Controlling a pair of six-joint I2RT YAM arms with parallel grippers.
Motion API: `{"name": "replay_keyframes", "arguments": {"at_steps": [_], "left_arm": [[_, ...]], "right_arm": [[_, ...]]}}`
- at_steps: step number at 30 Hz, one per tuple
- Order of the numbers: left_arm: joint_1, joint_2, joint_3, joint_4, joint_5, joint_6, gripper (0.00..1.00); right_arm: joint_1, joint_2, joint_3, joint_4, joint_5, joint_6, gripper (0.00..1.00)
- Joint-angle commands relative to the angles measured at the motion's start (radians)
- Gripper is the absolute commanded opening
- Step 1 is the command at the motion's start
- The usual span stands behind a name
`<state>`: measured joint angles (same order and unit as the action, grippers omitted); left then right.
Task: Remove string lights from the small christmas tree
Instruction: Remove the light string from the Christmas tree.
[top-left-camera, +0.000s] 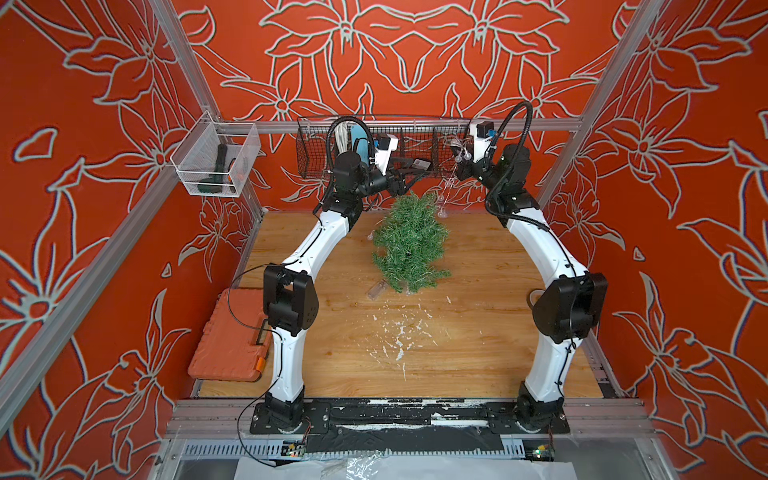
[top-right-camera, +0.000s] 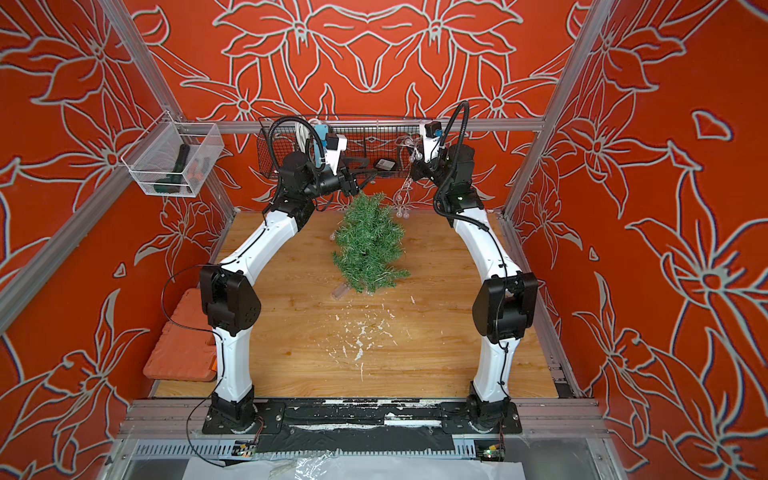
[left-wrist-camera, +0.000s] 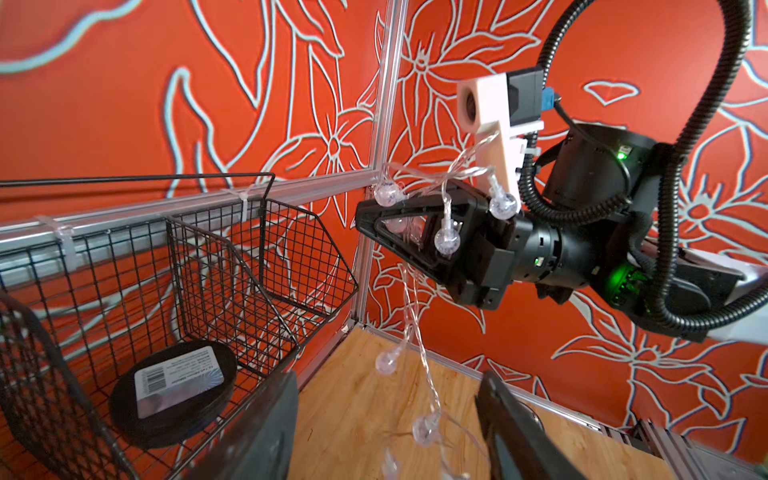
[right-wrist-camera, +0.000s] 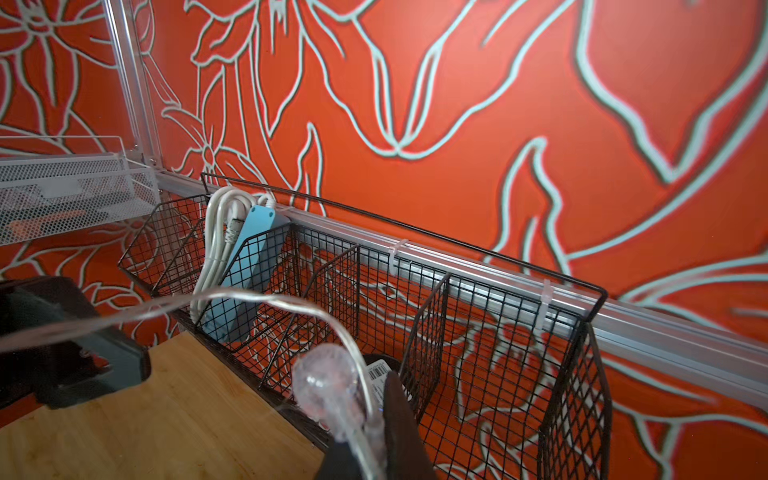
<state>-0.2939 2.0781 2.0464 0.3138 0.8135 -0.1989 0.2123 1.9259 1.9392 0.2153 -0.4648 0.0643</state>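
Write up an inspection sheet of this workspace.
Surface: wooden tabletop, white paint flecks near the front.
Job's things: small christmas tree lying with its top toward the back; string lights hang from the right end effector down toward it; battery box on the table by its base.
Clutter: orange tool case at the left edge; black wire basket holding a blue power strip.
End effectors: left end effector open by the treetop; right end effector shut on the string lights.
Cables: corrugated conduit on each arm; thin black wire beside the left arm; white cable in the basket.
Surroundings: red floral walls, aluminium frame, white mesh basket.
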Motion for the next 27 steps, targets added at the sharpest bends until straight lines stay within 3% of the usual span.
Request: {"name": "replay_keyframes", "arguments": {"at_steps": [1, 7, 15, 20, 27], "left_arm": [[0.004, -0.073, -0.024, -0.005, -0.041, 0.009, 0.66], [0.002, -0.215, -0.230, 0.081, -0.098, -0.025, 0.67], [0.002, -0.245, -0.278, 0.070, -0.080, -0.029, 0.67], [0.002, -0.246, -0.274, 0.064, -0.038, -0.020, 0.67], [0.009, -0.176, -0.163, 0.037, 0.018, 0.014, 0.67]], "right_arm": [[-0.001, -0.074, -0.009, 0.021, -0.025, -0.025, 0.00], [0.011, -0.250, -0.145, 0.077, -0.076, -0.010, 0.00], [0.012, -0.324, -0.115, 0.145, -0.227, 0.128, 0.00], [0.009, -0.292, -0.018, 0.082, -0.257, 0.125, 0.00], [0.000, -0.101, 0.257, -0.022, -0.344, 0.162, 0.00]]}}
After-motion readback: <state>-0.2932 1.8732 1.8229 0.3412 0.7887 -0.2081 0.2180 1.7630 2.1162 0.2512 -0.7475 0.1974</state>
